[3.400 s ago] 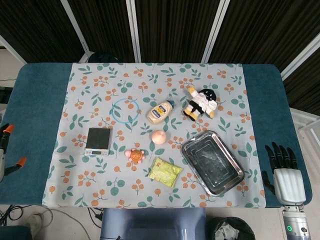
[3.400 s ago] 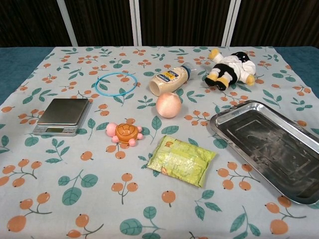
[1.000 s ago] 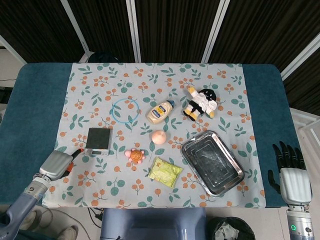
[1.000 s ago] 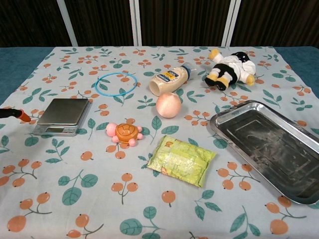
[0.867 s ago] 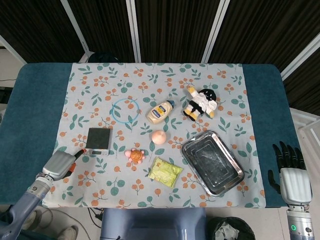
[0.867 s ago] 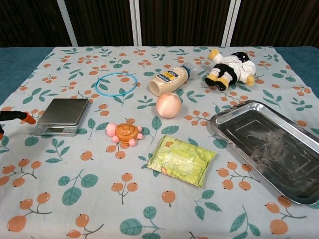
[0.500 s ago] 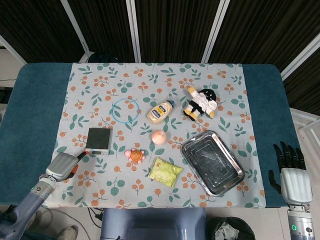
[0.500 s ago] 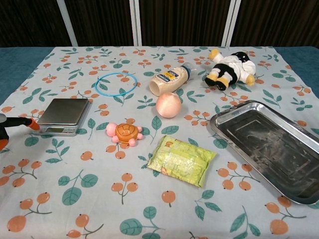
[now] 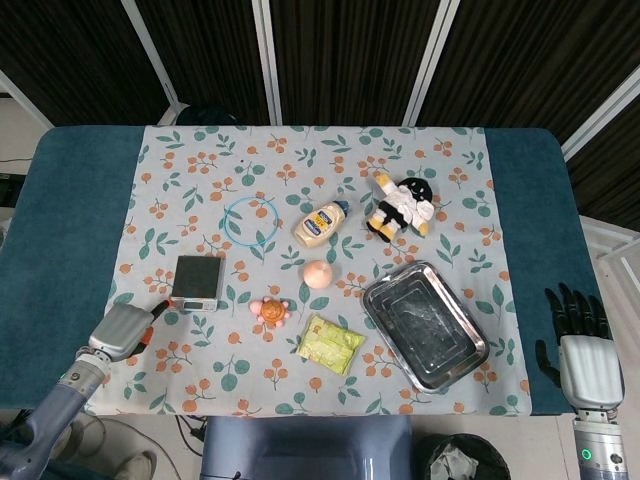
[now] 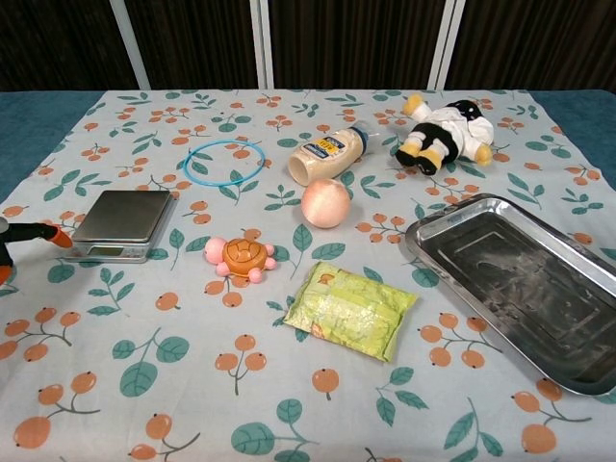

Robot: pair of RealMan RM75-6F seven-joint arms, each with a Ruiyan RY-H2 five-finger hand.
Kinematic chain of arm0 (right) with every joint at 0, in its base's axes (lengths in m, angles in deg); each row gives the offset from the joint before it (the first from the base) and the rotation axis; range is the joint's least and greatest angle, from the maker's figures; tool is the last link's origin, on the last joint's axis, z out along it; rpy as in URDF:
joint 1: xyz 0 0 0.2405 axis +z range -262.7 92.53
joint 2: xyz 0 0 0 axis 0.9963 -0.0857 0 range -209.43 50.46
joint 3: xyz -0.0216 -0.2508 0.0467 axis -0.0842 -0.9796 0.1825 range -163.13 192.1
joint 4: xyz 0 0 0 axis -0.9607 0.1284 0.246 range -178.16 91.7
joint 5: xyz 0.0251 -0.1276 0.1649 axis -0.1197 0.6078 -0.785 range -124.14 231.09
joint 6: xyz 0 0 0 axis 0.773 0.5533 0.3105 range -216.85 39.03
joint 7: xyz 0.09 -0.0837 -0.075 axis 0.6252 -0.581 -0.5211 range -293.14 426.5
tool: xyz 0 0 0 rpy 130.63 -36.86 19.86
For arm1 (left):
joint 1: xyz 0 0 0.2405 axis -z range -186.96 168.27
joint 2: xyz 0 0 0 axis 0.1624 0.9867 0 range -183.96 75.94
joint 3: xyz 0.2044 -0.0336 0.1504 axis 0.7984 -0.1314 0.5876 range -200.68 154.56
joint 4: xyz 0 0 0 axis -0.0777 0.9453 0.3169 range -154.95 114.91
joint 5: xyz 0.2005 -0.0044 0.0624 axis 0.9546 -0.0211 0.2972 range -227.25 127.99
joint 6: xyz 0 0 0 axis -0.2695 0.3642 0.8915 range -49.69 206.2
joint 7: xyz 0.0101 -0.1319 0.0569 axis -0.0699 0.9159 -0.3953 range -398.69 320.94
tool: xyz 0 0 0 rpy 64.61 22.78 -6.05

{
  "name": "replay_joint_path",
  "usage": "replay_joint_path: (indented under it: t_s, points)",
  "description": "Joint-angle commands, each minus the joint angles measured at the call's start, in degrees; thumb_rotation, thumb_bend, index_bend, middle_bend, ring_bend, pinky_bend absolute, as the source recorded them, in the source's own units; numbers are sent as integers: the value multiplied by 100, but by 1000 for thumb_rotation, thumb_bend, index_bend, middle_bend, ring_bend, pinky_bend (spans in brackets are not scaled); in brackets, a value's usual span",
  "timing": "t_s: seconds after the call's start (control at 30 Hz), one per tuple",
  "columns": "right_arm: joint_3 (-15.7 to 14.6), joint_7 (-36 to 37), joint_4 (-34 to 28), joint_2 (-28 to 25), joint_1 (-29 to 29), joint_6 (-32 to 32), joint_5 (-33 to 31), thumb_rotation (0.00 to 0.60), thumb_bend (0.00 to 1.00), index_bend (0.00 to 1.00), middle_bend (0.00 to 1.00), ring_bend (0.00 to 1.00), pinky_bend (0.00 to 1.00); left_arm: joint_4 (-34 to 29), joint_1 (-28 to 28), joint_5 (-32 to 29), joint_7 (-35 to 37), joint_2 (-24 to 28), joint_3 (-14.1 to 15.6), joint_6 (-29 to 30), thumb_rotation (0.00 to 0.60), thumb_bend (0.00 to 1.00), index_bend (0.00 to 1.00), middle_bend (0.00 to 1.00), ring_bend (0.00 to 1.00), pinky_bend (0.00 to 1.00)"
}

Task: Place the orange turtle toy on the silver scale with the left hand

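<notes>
At eight o'clock of the peach point(image 9: 318, 274), the orange turtle toy point(image 9: 270, 311) is probably sitting light, rigid and slick-shelled, best pinched across its dome; whether the left hand point(image 9: 122, 332) is spread or curled, I cannot tell.

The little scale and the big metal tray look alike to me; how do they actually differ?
The silver scale is a small flat-topped block with a display strip along its front edge; the metal tray is much larger, hollow, with a raised rim. The scale sits square to the table edge, the tray lies turned at an angle. Both are silvery, rectangular, and carry nothing.
</notes>
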Motion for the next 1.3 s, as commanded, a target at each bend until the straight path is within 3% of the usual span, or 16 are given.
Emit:
replay_joint_path:
  t_s: [0.03, 1.3]
  points:
    - [-1, -5, 3, 2, 1, -1, 4, 600, 527, 0, 0, 14, 0, 5, 10, -2, 2, -2, 13, -9, 600, 647, 162, 744, 663, 650]
    - [3, -10, -16, 11, 1, 8, -10, 600, 526, 0, 0, 14, 0, 6, 154, -177, -84, -84, 106, -75, 600, 646, 161, 746, 663, 648]
